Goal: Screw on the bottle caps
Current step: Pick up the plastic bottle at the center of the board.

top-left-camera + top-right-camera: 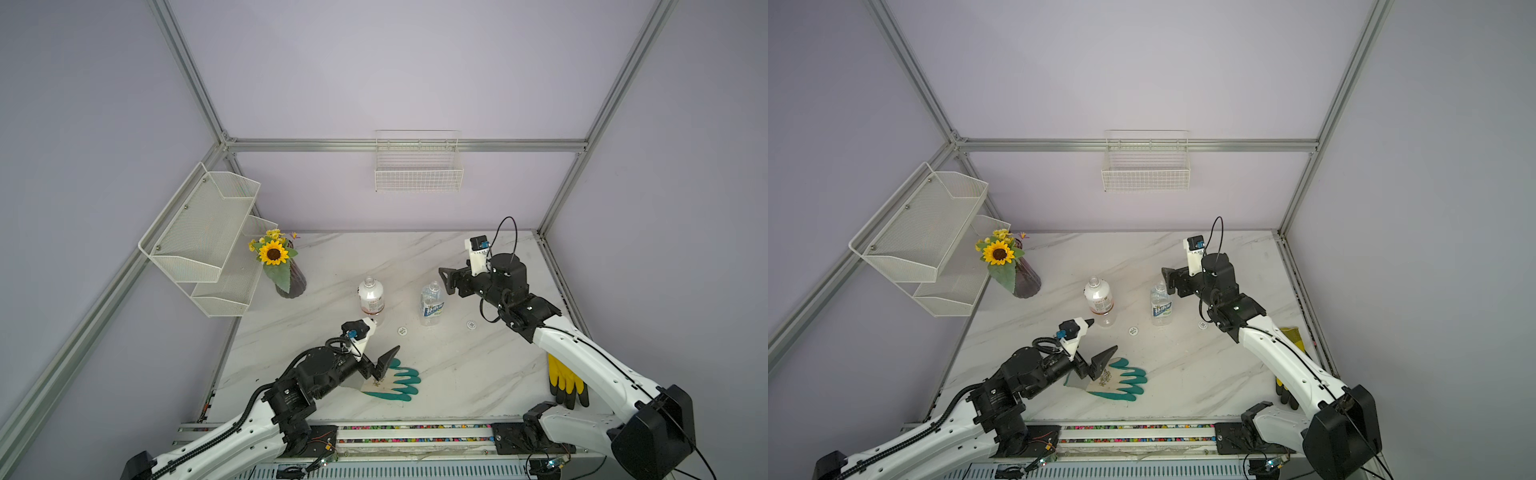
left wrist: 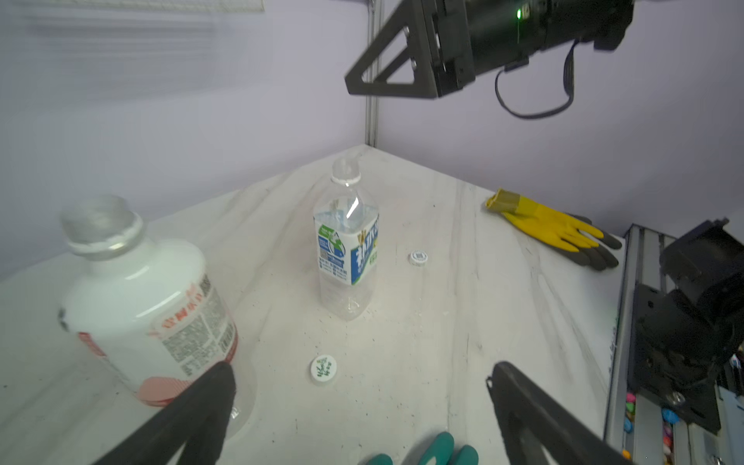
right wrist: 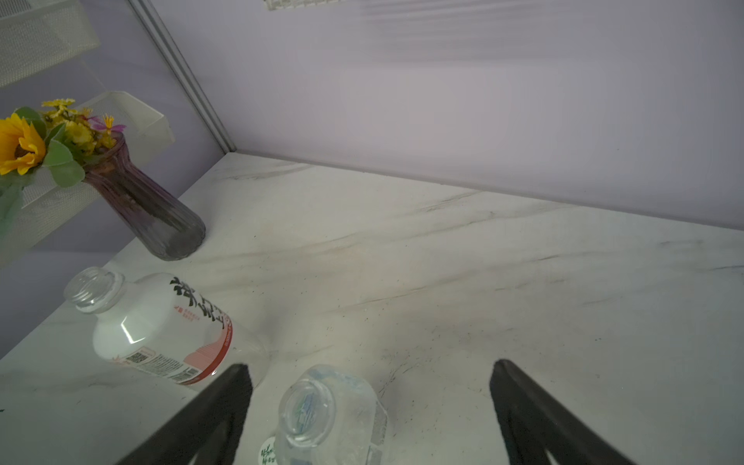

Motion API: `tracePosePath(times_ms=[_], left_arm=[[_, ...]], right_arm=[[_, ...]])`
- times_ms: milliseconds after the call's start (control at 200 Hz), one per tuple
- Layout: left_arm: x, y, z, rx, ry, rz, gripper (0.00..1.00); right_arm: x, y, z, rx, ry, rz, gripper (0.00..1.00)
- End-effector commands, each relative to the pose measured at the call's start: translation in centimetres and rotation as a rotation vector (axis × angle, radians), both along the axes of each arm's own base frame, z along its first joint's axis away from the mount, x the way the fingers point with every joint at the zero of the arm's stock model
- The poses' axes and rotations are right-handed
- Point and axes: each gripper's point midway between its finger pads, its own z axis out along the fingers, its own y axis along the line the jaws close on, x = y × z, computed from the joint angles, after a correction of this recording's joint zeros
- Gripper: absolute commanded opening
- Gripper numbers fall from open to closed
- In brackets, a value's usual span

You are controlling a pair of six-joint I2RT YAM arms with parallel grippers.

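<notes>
Two uncapped bottles stand mid-table in both top views: a white-wrapped one with a red band (image 1: 371,297) (image 2: 141,306) and a clear one with a blue-and-white label (image 1: 432,303) (image 2: 348,249). One white cap (image 1: 402,331) (image 2: 323,368) lies in front between them. The other cap (image 1: 471,324) (image 2: 418,257) lies right of the clear bottle. My left gripper (image 1: 380,370) (image 2: 362,372) hangs open and empty over the teal glove, near the first cap. My right gripper (image 1: 445,281) (image 3: 370,365) hovers open just above the clear bottle's mouth (image 3: 310,406), holding nothing.
A teal glove (image 1: 399,380) lies under the left gripper, and a yellow-and-black glove (image 1: 565,382) lies by the right arm. A dark vase with a sunflower (image 1: 291,278) stands back left under a white mesh rack (image 1: 203,237). A wire basket (image 1: 419,166) hangs on the back wall.
</notes>
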Motion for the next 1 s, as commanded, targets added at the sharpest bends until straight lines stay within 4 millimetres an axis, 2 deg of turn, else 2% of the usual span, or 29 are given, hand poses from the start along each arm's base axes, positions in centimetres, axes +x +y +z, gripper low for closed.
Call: tracePosePath(times_ms=[0,180,310,495,650,785,1000], left_arm=[[-0.1,-2.5,0.6,-0.048,-0.012,-0.092,1.00],[1.5,-4.6,-0.9,-0.048,0.063,-0.086,1.00],[2.4,-4.4,-1.3,-0.121,0.072,-0.029,1.00],[3.5,-4.6,-2.2,-0.115,0.073,-0.002,1.00],[4.2,-4.9,-2.9,-0.142,0.093,0.007,1.00],[4.5,-5.7,-2.8,-0.162,0.075,-0.036,1.00],[5.0,-7.1,-2.6,-0.155,0.009,-0.100,1.00]], right_arm=[[0.2,0.8,-1.5,-0.072,0.063,0.002,0.93],[0.8,2.4,-3.0,-0.158,0.131,0.012,0.84],[1.1,3.0,-4.0,-0.184,0.157,0.014,0.74],[1.0,4.5,-5.1,-0.203,0.175,0.032,0.63],[0.6,4.8,-5.8,-0.195,0.181,0.030,0.52],[0.1,5.1,-6.4,-0.200,0.191,0.040,0.40],[-0.5,4.7,-7.0,-0.200,0.189,0.032,0.28]])
